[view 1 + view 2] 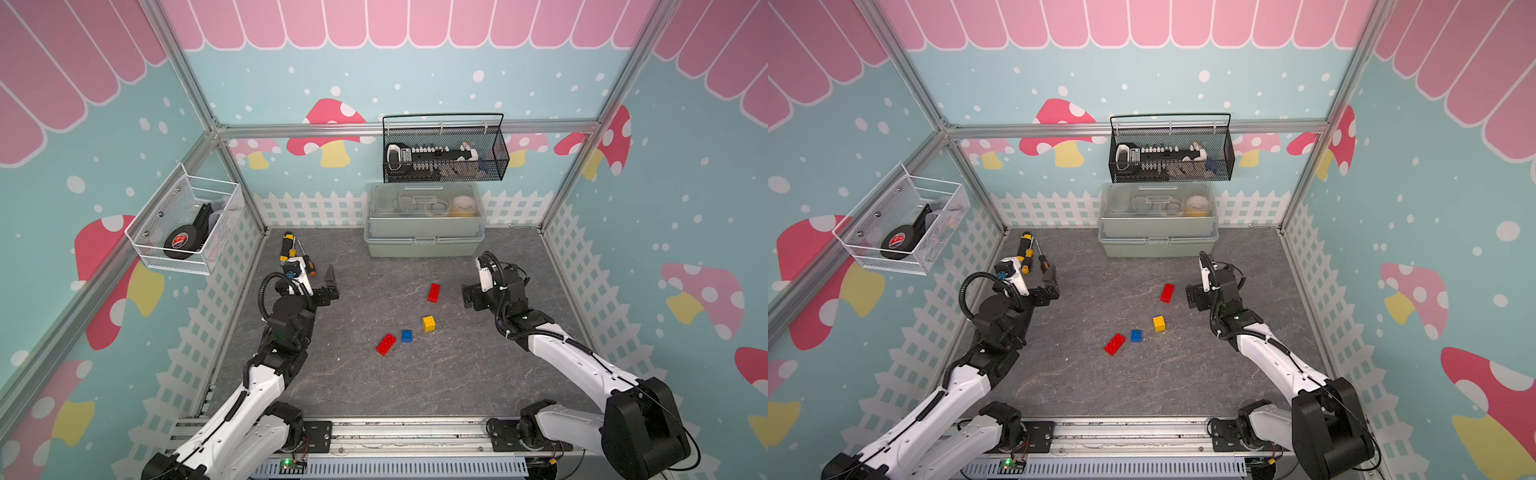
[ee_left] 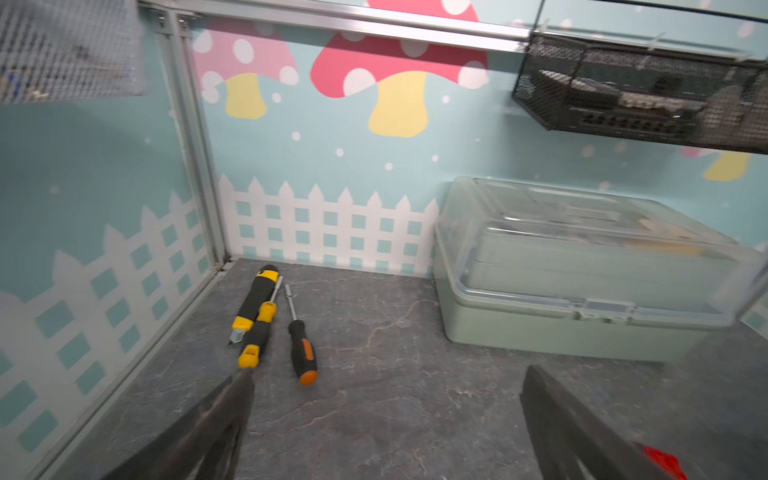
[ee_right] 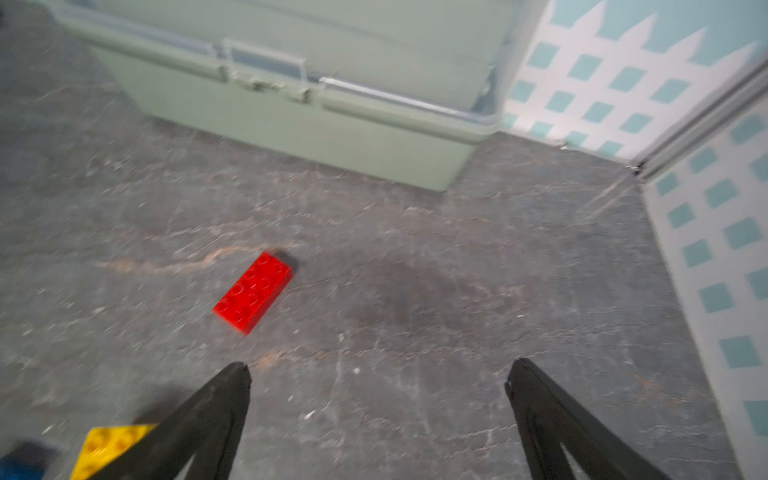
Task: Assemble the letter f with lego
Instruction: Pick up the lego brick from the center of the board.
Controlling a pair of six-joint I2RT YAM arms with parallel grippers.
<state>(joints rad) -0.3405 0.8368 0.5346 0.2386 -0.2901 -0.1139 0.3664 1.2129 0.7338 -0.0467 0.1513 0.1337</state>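
Left gripper [image 2: 386, 374] is spread and empty, pointed toward the screwdrivers [image 2: 303, 353] at ten o'clock of the mat [image 1: 415, 386]. Nothing is joined yet — all four bricks lie loose. In a top view the near red brick [image 1: 385, 344] is found at eight o'clock from the blue brick [image 1: 407, 336], the yellow brick [image 1: 429, 323] at two o'clock from it, and the far red brick [image 1: 434, 292] at twelve o'clock from the yellow. Right gripper [image 3: 378, 370], also spread and empty, stands at three o'clock of that brick — probably it is best gripped across its short width, jaws squared to it.
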